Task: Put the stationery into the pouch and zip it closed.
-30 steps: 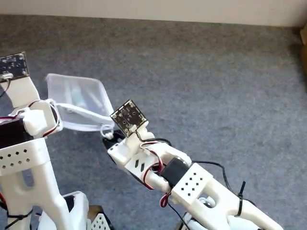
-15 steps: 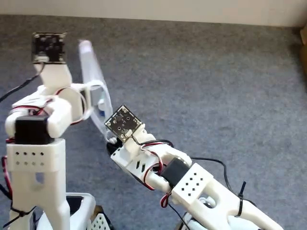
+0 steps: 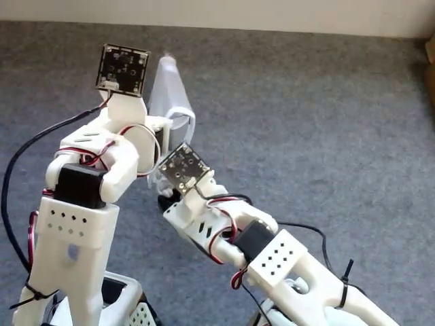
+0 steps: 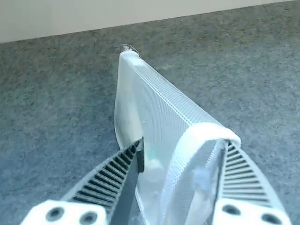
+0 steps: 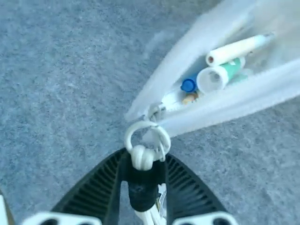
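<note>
A translucent mesh pouch (image 3: pixel 170 92) stands edge-on above the grey carpet, held between both arms. My left gripper (image 4: pixel 183 164) is part open around the pouch (image 4: pixel 154 117) at its white strap end (image 4: pixel 201 136); in the high view the left gripper (image 3: pixel 166 125) sits under the pouch. My right gripper (image 5: pixel 143 173) is shut on the zipper pull cord (image 5: pixel 140 157) below its ring (image 5: pixel 146 136). The pouch mouth (image 5: pixel 225 93) gapes there, showing a white pen (image 5: pixel 239 48), a green-and-white tube (image 5: pixel 220 75) and a blue cap (image 5: pixel 188 85) inside. The right gripper (image 3: pixel 164 198) sits low beside the pouch.
Grey carpet (image 3: pixel 326 122) spreads to the right and back. A pale wall base (image 3: pixel 272 13) runs along the far edge, with a wooden object (image 3: pixel 431 68) at the right edge. Both arm bases crowd the near left and centre.
The left arm has swung right and away, turning the pouch from lying flat at the left to standing edge-on. The right gripper kept its hold and shifted slightly.
</note>
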Tool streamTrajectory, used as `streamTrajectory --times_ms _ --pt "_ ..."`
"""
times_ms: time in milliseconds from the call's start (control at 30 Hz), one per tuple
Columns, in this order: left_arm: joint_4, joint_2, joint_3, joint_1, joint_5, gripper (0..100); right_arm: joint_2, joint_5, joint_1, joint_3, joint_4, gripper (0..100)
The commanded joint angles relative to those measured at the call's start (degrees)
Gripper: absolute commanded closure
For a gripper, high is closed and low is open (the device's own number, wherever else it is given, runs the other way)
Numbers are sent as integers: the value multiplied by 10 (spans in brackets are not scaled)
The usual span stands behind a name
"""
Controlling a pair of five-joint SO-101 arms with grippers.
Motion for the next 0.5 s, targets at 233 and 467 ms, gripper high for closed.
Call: streamTrajectory --times_ms 233,467 --pt "-14 -4 -15 48 -29 745 -15 6 25 -7 -31 993" --pt "-11 -5 -14 20 -40 747 -15 5 53 -8 -51 993"
